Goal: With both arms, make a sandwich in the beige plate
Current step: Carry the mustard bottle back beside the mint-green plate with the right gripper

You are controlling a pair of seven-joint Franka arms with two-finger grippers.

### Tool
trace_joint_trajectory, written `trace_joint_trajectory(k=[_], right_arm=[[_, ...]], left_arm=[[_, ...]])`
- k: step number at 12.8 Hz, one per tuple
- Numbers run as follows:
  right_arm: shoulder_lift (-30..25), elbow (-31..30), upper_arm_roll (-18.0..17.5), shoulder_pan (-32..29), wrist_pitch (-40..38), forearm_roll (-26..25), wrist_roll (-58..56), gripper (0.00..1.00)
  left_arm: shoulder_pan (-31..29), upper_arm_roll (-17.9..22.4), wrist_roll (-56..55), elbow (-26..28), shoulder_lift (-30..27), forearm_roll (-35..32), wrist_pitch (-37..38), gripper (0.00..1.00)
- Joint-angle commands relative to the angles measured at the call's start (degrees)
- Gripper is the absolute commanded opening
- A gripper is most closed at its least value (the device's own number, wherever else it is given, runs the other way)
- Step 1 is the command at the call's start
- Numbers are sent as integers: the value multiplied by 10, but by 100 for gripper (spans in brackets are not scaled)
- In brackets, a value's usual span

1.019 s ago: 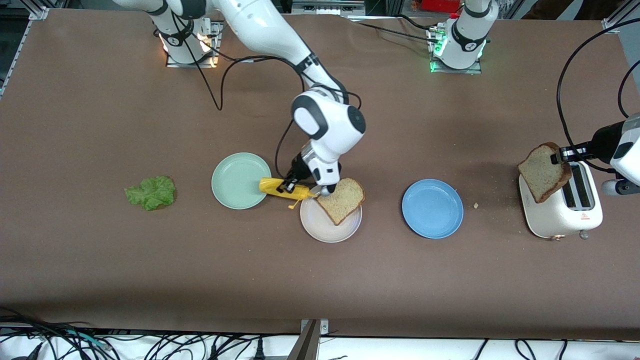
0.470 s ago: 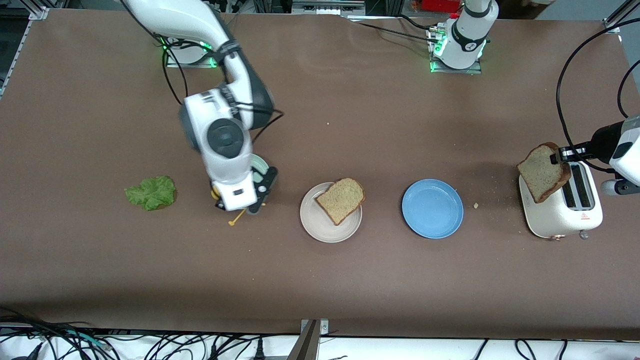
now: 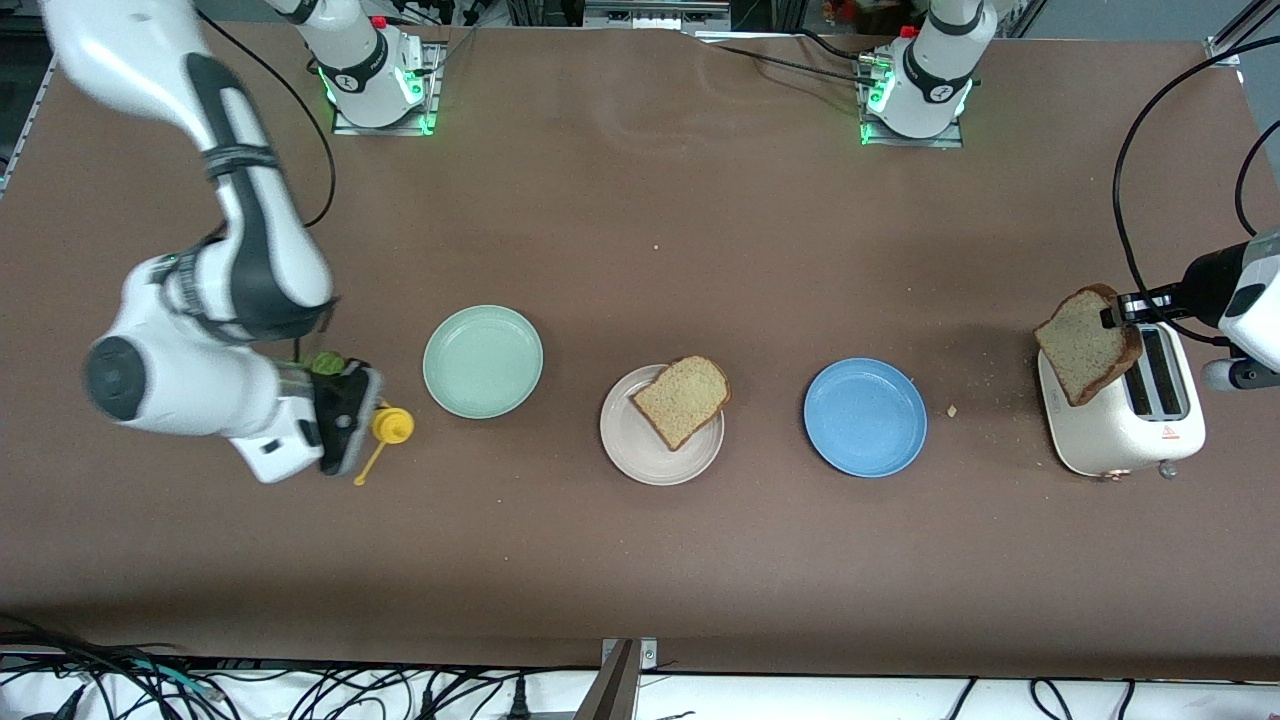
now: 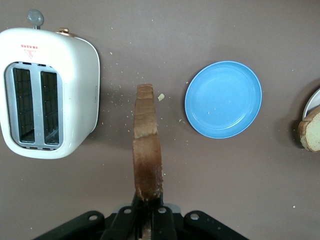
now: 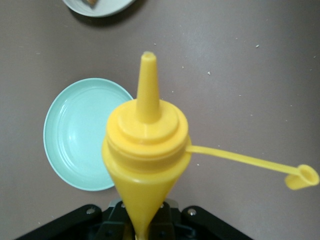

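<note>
The beige plate (image 3: 640,450) lies mid-table with one bread slice (image 3: 682,400) on it. My left gripper (image 3: 1125,310) is shut on a second bread slice (image 3: 1085,343) and holds it over the white toaster (image 3: 1130,420). In the left wrist view this slice (image 4: 147,150) stands edge-on in the left gripper (image 4: 148,220). My right gripper (image 3: 362,420) is shut on a yellow squeeze bottle (image 3: 392,426) with its cap hanging open, well above the table beside the lettuce leaf (image 3: 325,362), which the hand mostly hides. The right wrist view shows the bottle (image 5: 145,150) in the right gripper (image 5: 145,227).
A mint-green plate (image 3: 483,360) lies between the bottle and the beige plate, and shows in the right wrist view (image 5: 75,135). A blue plate (image 3: 865,417) lies between the beige plate and the toaster. Crumbs lie near the toaster. Black cables hang at the left arm's end.
My right arm has swung with the yellow bottle from the beige plate, past the mint-green plate, to the lettuce at its own end of the table. The left arm has not moved.
</note>
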State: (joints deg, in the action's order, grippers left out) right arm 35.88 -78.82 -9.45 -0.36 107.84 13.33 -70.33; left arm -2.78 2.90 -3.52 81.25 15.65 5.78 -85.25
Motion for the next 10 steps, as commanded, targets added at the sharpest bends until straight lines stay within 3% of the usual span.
trace_joint_trajectory(k=[1,6,10], right_arm=[[24,-5,-47,-72,-45,74,-95,0],[114,-4,-43,-141,-112,236,-342,0],[125,-6,-35,-166,-128,242,-424,0]], left_arm=[[0,3,17,4,-4,7,-3,0],[-1,2,19,5,-4,7,-2,0],[-1,3,20,1,-3,7,-4,0]])
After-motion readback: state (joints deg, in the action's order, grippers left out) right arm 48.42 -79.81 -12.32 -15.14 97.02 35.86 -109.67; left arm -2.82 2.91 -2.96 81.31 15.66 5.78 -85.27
